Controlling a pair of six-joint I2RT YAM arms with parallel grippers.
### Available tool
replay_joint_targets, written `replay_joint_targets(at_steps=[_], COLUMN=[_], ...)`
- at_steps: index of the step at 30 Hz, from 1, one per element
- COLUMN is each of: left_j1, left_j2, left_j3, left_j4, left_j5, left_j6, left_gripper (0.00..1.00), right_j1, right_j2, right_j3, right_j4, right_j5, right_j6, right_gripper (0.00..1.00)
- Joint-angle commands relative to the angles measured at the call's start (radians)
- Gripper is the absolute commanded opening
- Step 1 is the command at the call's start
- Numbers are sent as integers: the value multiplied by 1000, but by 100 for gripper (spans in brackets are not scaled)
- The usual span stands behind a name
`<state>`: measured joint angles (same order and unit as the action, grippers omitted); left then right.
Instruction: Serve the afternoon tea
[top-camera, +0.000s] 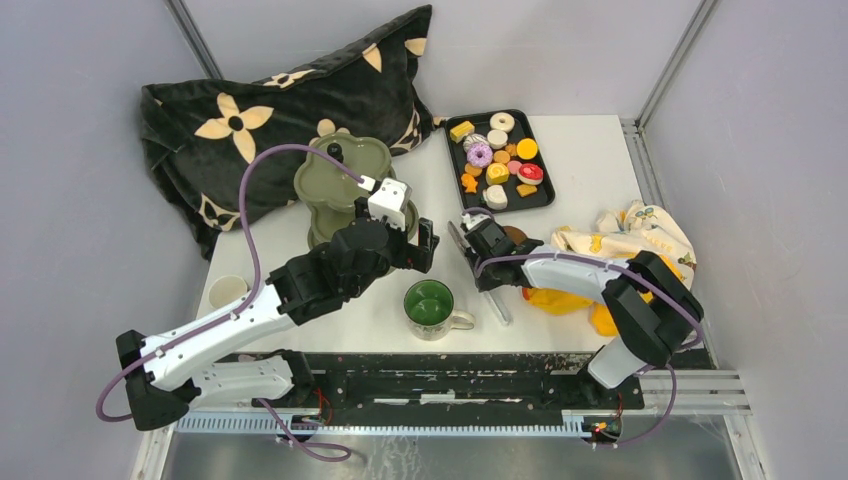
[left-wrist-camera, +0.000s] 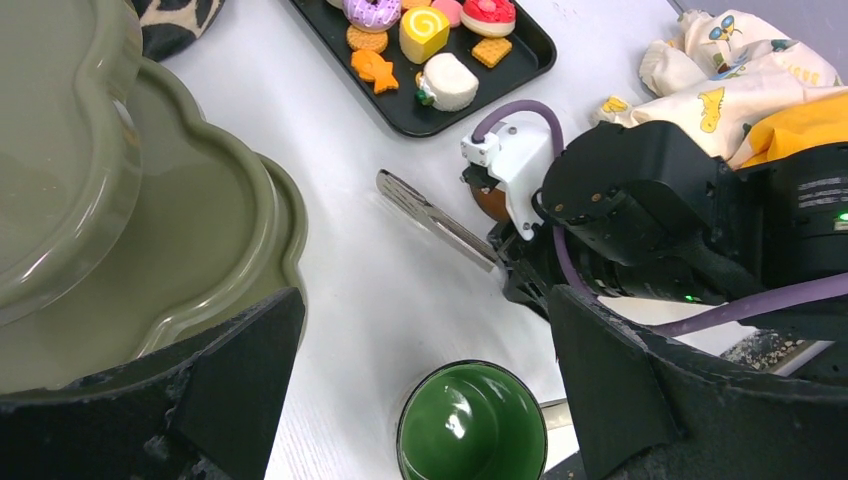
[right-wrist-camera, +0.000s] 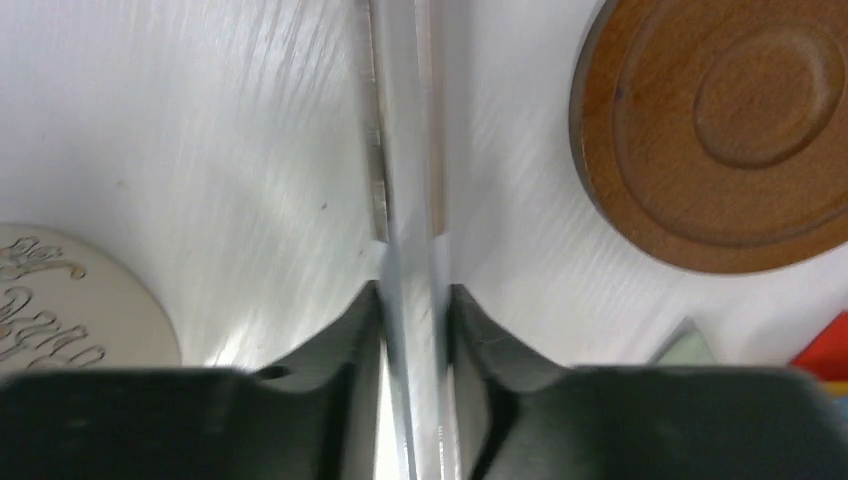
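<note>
Clamped on the metal tongs (right-wrist-camera: 405, 150): right end effector (right-wrist-camera: 415, 300), just behind and to the right of the green-lined mug (top-camera: 432, 305), its 2 black fingers (right-wrist-camera: 340, 340) pressed against either side of the thin steel strip. Close beside that grip, on the side away from the mug, 1 round brown saucer (right-wrist-camera: 720, 130) lying flat on the white tabletop (right-wrist-camera: 200, 150), apart from the tongs. Spread fully wide and holding nothing: left end effector (left-wrist-camera: 435, 370), hovering just behind and to the left of the mug. Further behind and left of the mug, the olive-green 3-tier stand (top-camera: 340, 180) with its black knob. Behind and right of the mug, a black tray (top-camera: 545, 197) filled with small toy pastries (top-camera: 500, 160). Well to the right of the mug, a yellow cloth (top-camera: 630, 235) bunched under the right arm.
</note>
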<state>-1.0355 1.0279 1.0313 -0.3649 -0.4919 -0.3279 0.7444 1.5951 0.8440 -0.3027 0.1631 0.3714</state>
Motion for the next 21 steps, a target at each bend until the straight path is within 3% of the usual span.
replay_joint_targets(at_steps=[1,3,5,12,21], left_j1=[-3,-2,-3,-1,-2], left_j2=[-4,-5,-5,-20,-11], left_j3=[39,39,39,42,12], left_j4=[46,46,47,54,82], left_j5=[4,4,6,30,56], left_j6=[35,34,33,36,-30], left_gripper=[99,99,99,99,99], right_j1=[6,6,6,-26,-267], right_j2=[-100,-125,-150,-195,-142], right_j3=[33,57,84,309,568], right_j4=[-89,-136,-178,-457,-756], right_j5=[-44,-52,-53,13,-102], right_j6=[-12,-15,-11,-47,-32], right_gripper=[21,6,1,6,14])
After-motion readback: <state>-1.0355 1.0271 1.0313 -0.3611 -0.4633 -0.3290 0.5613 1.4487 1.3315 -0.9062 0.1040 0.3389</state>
